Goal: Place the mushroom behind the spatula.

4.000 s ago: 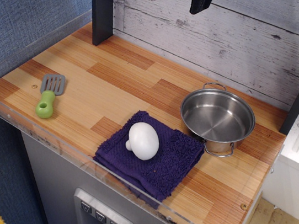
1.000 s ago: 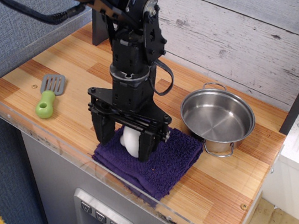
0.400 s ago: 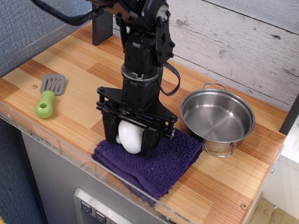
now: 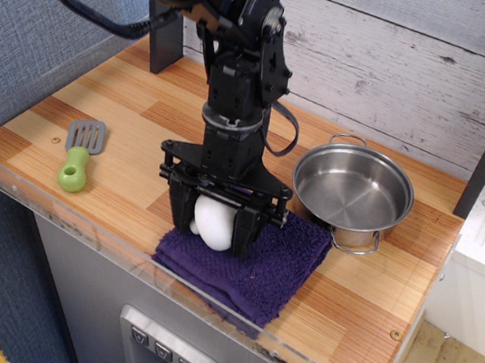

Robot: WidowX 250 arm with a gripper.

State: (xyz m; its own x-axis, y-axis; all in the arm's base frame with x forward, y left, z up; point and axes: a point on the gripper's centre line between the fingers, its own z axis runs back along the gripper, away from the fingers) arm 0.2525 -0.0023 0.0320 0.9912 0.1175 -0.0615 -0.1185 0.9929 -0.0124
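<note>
The white mushroom (image 4: 213, 223) sits between the fingers of my black gripper (image 4: 211, 228), which is shut on it as it rests on the purple towel (image 4: 271, 267) at the front middle of the counter. The arm comes down from the upper left. The spatula (image 4: 78, 155), grey slotted blade and lime-green handle, lies flat at the left front of the wooden counter, well to the left of the gripper.
A steel pot (image 4: 352, 191) stands right of the towel. A dark post (image 4: 162, 39) rises at the back left. A clear acrylic rim (image 4: 83, 222) runs along the counter's front edge. A white plank wall (image 4: 403, 69) backs the counter.
The gripper came down over the mushroom, shut on it and has not yet lifted it off the towel.
</note>
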